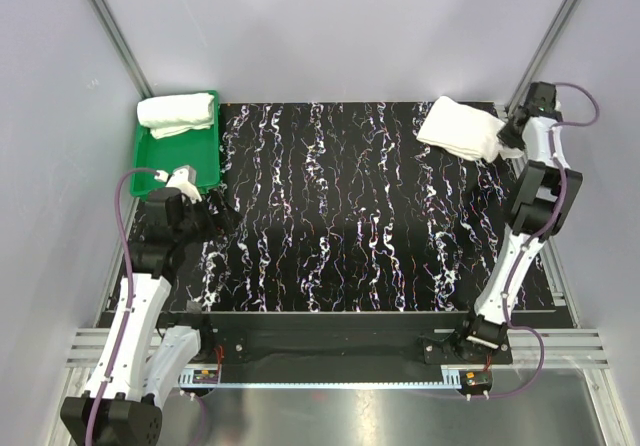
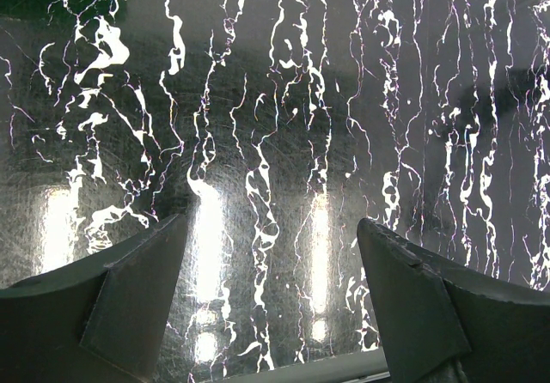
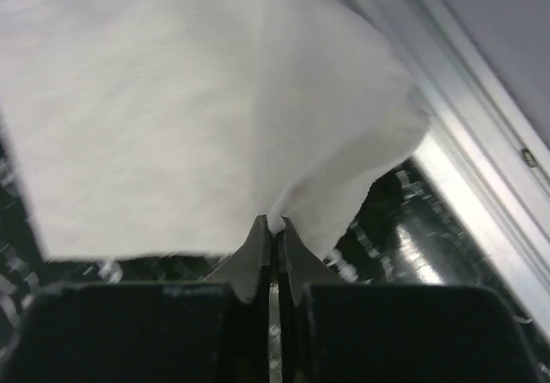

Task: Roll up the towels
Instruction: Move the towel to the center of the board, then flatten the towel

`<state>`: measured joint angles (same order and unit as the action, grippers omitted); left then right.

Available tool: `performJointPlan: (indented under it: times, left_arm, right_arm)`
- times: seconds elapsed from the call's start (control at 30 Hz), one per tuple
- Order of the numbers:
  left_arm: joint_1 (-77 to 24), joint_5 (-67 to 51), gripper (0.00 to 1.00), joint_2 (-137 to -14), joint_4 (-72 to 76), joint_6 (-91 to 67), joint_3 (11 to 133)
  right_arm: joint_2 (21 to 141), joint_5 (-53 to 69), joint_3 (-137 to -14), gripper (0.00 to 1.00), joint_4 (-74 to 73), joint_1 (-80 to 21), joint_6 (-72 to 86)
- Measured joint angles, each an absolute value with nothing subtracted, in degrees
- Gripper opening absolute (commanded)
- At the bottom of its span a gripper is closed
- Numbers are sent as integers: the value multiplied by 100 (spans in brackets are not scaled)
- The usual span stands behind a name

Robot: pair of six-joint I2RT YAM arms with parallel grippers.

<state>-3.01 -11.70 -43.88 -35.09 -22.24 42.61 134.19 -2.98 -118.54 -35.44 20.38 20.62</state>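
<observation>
One white towel (image 1: pixel 178 114) lies rolled in the green tray (image 1: pixel 150 156) at the far left. A second white towel (image 1: pixel 460 128) lies folded at the far right of the black marbled table. My right gripper (image 1: pixel 508 136) is at that towel's right edge. In the right wrist view my right gripper (image 3: pixel 274 221) is shut, pinching a fold of the towel (image 3: pixel 172 117) between its tips. My left gripper (image 1: pixel 222 214) hovers near the tray's front, open. The left wrist view shows its fingers (image 2: pixel 137 288) wide apart over bare table, my left gripper (image 2: pixel 273 228) holding nothing.
An aluminium frame rail (image 3: pixel 481 142) runs close along the right of the held towel. Grey walls enclose the table on three sides. The black marbled table top (image 1: pixel 340 206) lies between the two arms.
</observation>
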Motion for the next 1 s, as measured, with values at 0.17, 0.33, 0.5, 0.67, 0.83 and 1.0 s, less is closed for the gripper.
performJointPlan:
  times: [0.17,0.33,0.5,0.67,0.83,1.0]
  left_arm:
    - [-301,-1153,86,-4305,-3511,-2222,4261]
    - [-301,-1129,86,-4224,-3511,-2222,4261]
    - [-301,-1107,87,-4169,-3520,-2220,4261]
    - [-301,-1105,87,-4167,-3531,-2220,4261]
    - [-305,-1085,94,-4160,-3564,-2222,4261]
    - [-639,-1079,96,-4095,-3642,-2327,4261]
  right_arm:
    - [11406,-209,-10877,0,-3072,493,1347]
    - [8493,82,-9026,54,-2370,-2082,996]
    - [5986,119,-7091,100,-2467,-2156,1219]
    - [5507,-8,-6112,100,-3138,-2060,1678]
    - [5481,-84,-5881,100,-3603,-2060,1997]
    - [5671,333,-5806,96,-3361,-2071,2268]
